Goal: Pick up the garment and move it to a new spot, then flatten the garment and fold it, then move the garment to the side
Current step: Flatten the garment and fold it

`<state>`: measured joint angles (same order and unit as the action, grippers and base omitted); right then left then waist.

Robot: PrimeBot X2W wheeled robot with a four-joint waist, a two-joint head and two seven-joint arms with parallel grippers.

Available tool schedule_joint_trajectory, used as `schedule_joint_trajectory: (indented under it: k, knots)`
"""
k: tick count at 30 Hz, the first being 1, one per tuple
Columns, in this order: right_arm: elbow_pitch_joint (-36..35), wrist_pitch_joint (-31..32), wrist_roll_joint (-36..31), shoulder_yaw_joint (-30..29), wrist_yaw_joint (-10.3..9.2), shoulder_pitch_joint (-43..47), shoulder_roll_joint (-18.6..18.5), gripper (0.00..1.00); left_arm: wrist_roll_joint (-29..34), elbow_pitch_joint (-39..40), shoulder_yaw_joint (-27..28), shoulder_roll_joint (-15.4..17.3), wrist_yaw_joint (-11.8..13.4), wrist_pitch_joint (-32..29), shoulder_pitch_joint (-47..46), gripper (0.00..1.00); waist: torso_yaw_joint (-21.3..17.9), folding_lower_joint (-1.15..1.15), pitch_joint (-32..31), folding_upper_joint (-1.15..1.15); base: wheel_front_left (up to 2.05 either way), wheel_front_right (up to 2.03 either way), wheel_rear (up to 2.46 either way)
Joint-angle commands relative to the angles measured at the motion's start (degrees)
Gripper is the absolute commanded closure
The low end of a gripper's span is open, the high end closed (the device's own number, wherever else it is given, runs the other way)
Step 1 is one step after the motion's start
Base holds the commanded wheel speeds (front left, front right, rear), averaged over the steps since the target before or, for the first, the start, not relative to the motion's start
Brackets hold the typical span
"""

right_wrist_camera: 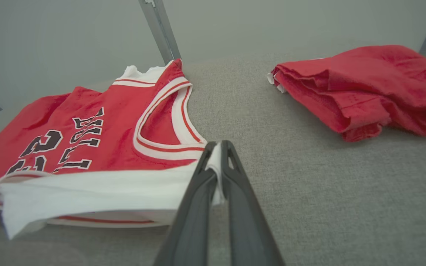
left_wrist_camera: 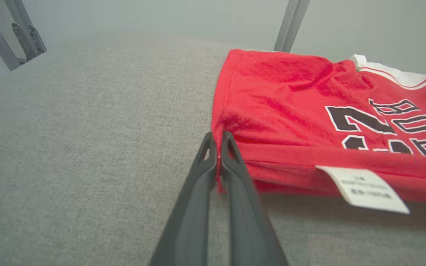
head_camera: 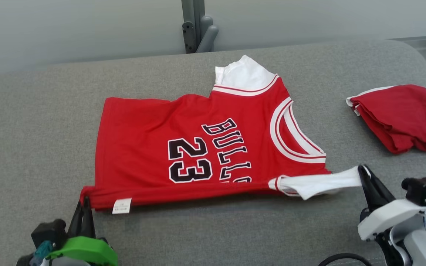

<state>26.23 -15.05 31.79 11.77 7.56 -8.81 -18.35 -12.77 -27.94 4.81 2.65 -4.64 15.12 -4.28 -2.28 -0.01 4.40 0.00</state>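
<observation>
While left gripper (head_camera: 85, 200) and right gripper (head_camera: 362, 170) pinch its edge, red jersey (head_camera: 198, 147) lettered BULL, 23, tag (head_camera: 122, 205) unreadable.

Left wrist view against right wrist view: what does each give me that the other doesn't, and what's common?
Left wrist view, not the right: the white rectangular care label and the left gripper, fingers shut on the hem corner of the red jersey printed 23. Right wrist view, not the left: the folded red cloth garment and the right gripper, fingers shut on the jersey's near white sleeve. Both: that jersey lying on the grey fabric surface.
</observation>
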Motion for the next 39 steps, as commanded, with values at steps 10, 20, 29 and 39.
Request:
schedule_joint_trajectory:
  k: [10, 20, 29, 39]
  knots:
    - [5.26, -0.16, -1.74, 2.79, -0.14, -14.77, -1.37, 1.00, 3.06, -2.76, -2.28, 0.46, 2.38, 0.00, -11.57, 1.00, 1.20, 0.01, 6.69, 0.00, 0.00, 0.00, 0.00]
    - [12.02, -0.16, -3.02, 3.84, -0.14, -23.26, -1.83, 1.00, 3.47, -5.85, -2.74, 0.46, 2.72, 0.00, -18.02, 1.00, 2.22, 0.01, 11.25, 0.00, 0.00, 0.00, 0.00]
    - [14.42, -0.16, -5.41, 3.57, -0.13, -26.98, -1.09, 1.00, 3.88, -7.34, -3.45, 0.46, 2.72, 0.00, -21.13, 1.00, 2.59, 0.01, 13.39, 0.00, 0.00, 0.00, 0.00]
    - [5.08, -0.15, -10.79, -7.53, -0.13, -23.89, 2.49, 0.00, 3.33, -0.47, -1.45, 0.41, 4.65, 0.00, -18.90, 0.00, 2.25, 0.01, 13.77, 0.00, 0.00, 0.00, 0.00]
